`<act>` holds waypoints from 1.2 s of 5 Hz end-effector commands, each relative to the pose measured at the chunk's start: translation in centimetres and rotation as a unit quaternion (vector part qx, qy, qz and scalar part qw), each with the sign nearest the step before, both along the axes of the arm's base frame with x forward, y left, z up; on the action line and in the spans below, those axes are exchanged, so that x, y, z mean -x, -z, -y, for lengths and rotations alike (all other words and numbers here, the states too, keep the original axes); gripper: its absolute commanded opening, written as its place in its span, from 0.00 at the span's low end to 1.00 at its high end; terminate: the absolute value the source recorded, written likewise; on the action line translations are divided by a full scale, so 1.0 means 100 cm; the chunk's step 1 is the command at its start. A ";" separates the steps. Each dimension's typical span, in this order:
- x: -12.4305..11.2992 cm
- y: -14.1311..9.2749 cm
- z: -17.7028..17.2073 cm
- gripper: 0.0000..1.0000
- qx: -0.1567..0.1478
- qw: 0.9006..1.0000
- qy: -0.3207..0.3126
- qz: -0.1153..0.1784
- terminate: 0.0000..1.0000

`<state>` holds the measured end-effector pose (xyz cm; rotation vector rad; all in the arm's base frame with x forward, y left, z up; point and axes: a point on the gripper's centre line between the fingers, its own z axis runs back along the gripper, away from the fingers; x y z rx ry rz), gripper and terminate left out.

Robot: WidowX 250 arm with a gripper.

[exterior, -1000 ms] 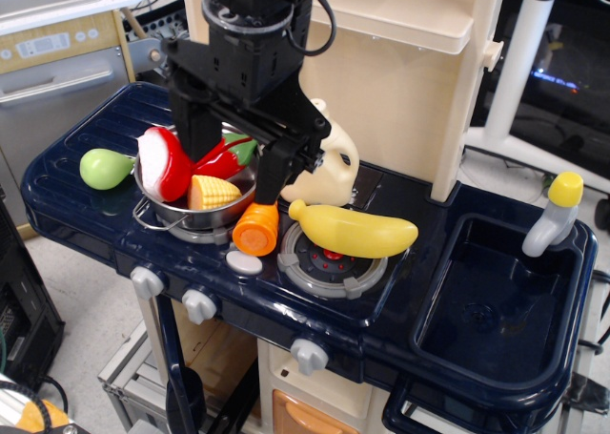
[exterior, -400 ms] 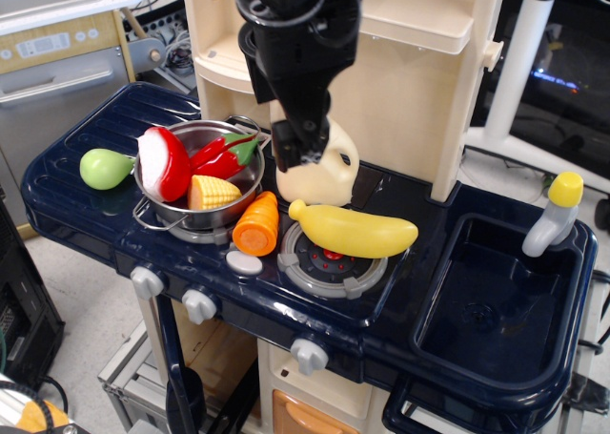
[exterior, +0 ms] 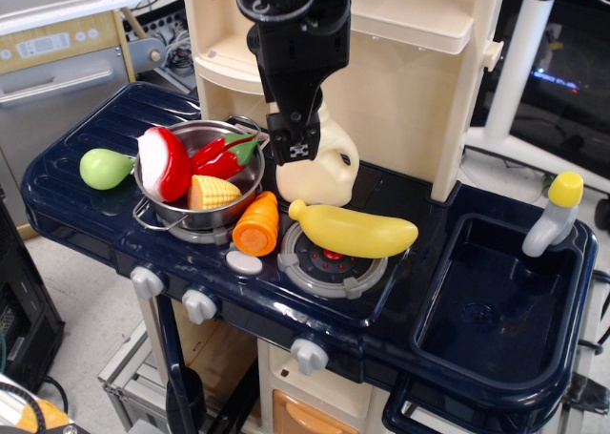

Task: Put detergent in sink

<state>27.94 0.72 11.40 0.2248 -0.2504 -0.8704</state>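
The detergent [exterior: 319, 172] is stood upright at the back of the toy counter, just behind the banana [exterior: 355, 230] and beside the pot [exterior: 195, 181]. The gripper [exterior: 292, 143] is lowered onto its upper left part, presumably to take the handle; whether the jaws are closed cannot be told. The sink [exterior: 496, 305] lies well apart, beyond the banana.

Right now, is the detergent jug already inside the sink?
No, the detergent jug stands on the counter behind the banana, under the gripper, and the sink at the right holds nothing.
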 end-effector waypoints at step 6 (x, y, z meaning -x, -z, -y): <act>-0.030 0.026 0.016 0.00 0.034 0.997 -0.047 0.057 0.00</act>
